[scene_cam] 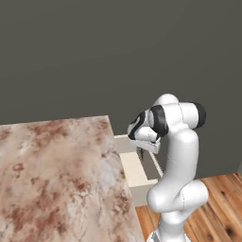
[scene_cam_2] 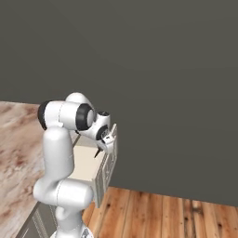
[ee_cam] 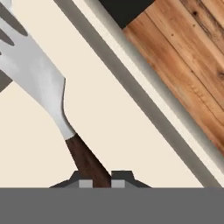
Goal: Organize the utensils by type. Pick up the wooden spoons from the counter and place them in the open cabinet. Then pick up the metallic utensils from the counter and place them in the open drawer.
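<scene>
- Here's the gripper (ee_cam: 101, 177) poised over the open drawer (ee_cam: 39, 175), and the jaws are clamped on the dark handle of a metal fork (ee_cam: 37, 74), one of the metallic utensils.
- In the hand view the fork's long axis runs from the jaws at 6 o'clock up towards 11 o'clock, silvery tines leading, brown-black handle pinched between the fingertips (ee_cam: 120, 177).
- Beneath the fork lies the drawer's plain pale bottom; its grey-edged side wall (ee_cam: 144, 105) cuts diagonally from 11 o'clock down to 4 o'clock, with the wooden floor (ee_cam: 188, 65) beyond.
- From the left base view, the gripper (scene_cam: 141, 152) hangs just off the worktop (scene_cam: 56, 179) edge, at about 3 o'clock from it, over the drawer (scene_cam: 133, 171).
- The right base view shows the gripper (scene_cam_2: 98, 152) angled down above the drawer (scene_cam_2: 83, 162); the fork there is a thin dark sliver, hard to make out.
- Whether the tines touch the drawer bottom, I can't quite tell; it looks just above.
- Judging by this, release comes next: the fork sits well inside the wall, so opening should drop it in.
</scene>
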